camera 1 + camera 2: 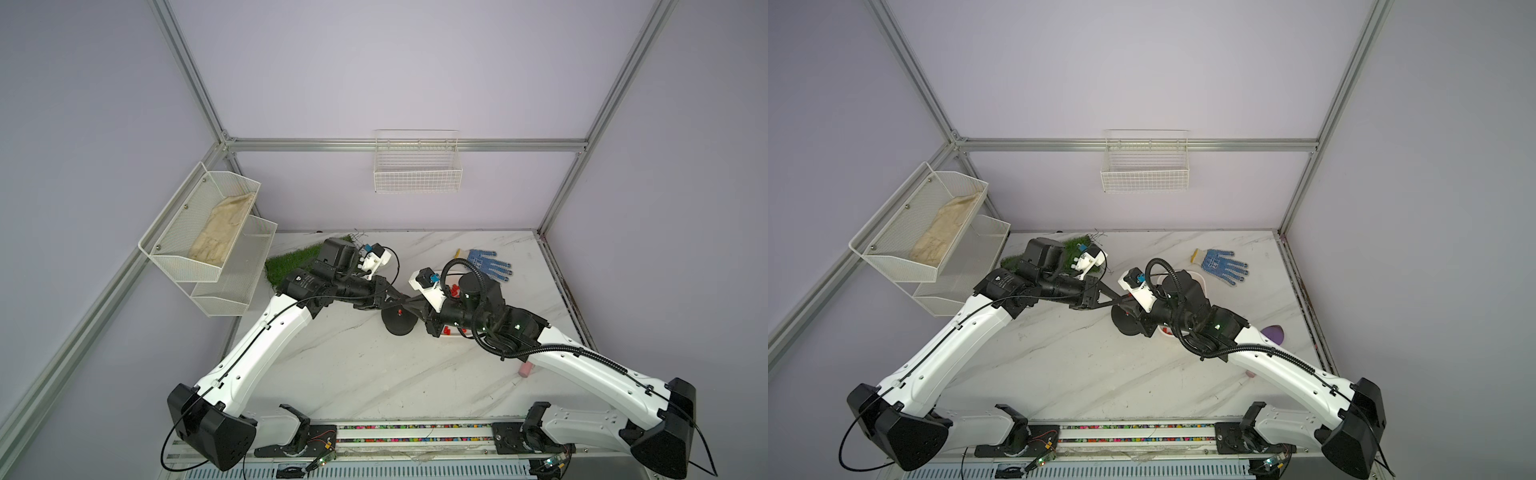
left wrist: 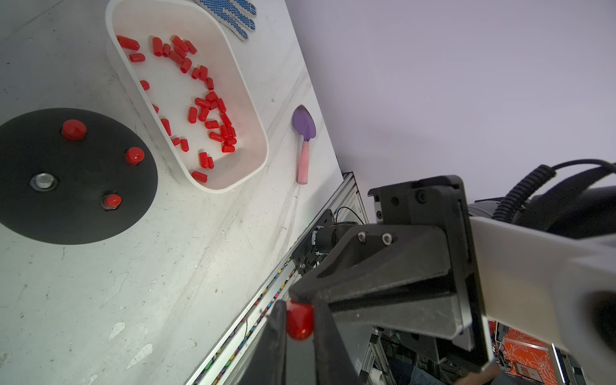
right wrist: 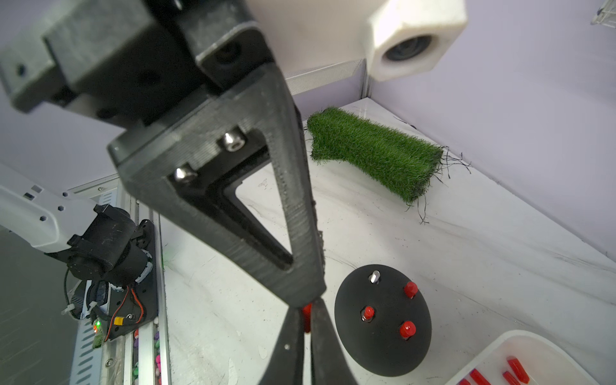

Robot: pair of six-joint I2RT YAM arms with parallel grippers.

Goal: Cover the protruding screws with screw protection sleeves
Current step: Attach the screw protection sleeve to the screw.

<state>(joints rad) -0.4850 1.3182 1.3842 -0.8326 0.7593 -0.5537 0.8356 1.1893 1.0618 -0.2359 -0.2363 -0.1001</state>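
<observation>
While both pincers meet in the air near the black dome (image 2: 66,216), L gripper (image 2: 299,306) is closed snug on one red sleeve (image 2: 300,323). R gripper (image 3: 307,306) pinches the same sleeve, jaws nearly together. On the dome: 3 capped screws (image 2: 134,155) and 1 bare screw (image 2: 43,181). Just beside the dome: white tray (image 2: 251,110) w/ loose sleeves (image 2: 200,106). Purple trowel (image 2: 304,126) lies on the tray's side away from the dome.

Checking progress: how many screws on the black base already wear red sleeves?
3, all on the base: one sleeve nearest the tray, two sleeves flanking it. The fourth screw, farthest from the tray, is bare. None hidden.
</observation>
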